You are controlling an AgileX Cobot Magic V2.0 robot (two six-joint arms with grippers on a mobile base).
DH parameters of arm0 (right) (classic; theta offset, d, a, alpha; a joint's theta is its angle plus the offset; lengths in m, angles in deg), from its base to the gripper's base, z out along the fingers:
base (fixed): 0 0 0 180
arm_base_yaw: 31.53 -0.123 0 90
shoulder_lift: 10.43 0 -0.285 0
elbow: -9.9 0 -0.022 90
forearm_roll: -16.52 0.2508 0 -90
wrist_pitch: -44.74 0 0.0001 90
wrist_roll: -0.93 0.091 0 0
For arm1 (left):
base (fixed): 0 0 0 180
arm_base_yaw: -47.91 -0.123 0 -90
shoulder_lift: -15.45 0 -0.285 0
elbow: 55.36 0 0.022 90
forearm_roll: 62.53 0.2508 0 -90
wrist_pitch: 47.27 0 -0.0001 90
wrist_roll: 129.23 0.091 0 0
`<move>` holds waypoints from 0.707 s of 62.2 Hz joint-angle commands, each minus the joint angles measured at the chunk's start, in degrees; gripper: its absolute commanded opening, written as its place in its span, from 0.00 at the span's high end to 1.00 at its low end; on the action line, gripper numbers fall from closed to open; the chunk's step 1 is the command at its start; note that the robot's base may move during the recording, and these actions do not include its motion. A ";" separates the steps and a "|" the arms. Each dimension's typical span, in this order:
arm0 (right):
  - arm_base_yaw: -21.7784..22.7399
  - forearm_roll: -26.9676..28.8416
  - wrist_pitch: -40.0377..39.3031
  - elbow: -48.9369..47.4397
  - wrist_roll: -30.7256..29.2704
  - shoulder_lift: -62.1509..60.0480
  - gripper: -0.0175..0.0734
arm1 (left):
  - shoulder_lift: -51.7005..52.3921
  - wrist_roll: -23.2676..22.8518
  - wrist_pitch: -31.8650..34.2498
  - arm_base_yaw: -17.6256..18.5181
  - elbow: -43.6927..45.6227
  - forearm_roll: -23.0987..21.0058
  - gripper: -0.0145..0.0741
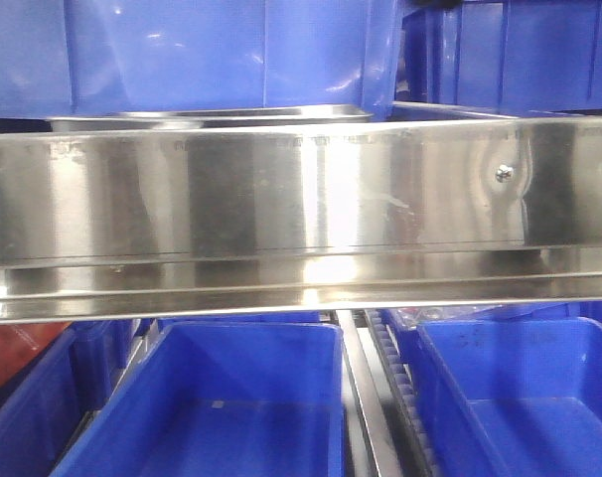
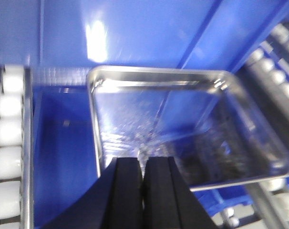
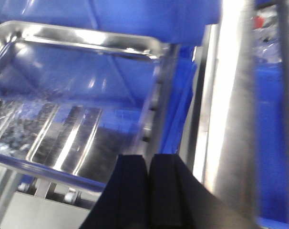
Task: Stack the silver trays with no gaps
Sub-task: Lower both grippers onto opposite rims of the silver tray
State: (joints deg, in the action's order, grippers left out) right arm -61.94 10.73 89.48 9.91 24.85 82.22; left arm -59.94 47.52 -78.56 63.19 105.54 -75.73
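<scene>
A silver tray [image 2: 182, 129] lies below my left gripper [image 2: 144, 164], shiny and empty, against a blue bin wall. My left gripper's black fingers are pressed together with nothing between them, over the tray's near edge. A silver tray [image 3: 73, 114] also fills the left of the right wrist view, its right rim beside my right gripper [image 3: 149, 162], which is shut and empty. In the front view only a tray's rim [image 1: 212, 117] peeks over the steel rail. I cannot tell whether these are one tray or two.
A long flat steel rail [image 1: 301, 199] with screw heads crosses the front view. Blue bins [image 1: 212, 407] sit below it and more blue bins [image 1: 222, 50] above. White rollers [image 2: 11, 129] run along the left; a steel upright [image 3: 230, 109] stands right of the right gripper.
</scene>
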 commanded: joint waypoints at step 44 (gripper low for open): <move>-0.60 -0.53 -2.26 -7.35 0.65 10.77 0.46 | -14.17 0.19 0.10 0.34 7.11 6.30 0.51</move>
State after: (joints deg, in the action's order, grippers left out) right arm -62.92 10.93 89.37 3.26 23.59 92.49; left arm -73.26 47.63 -79.34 63.19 112.14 -69.39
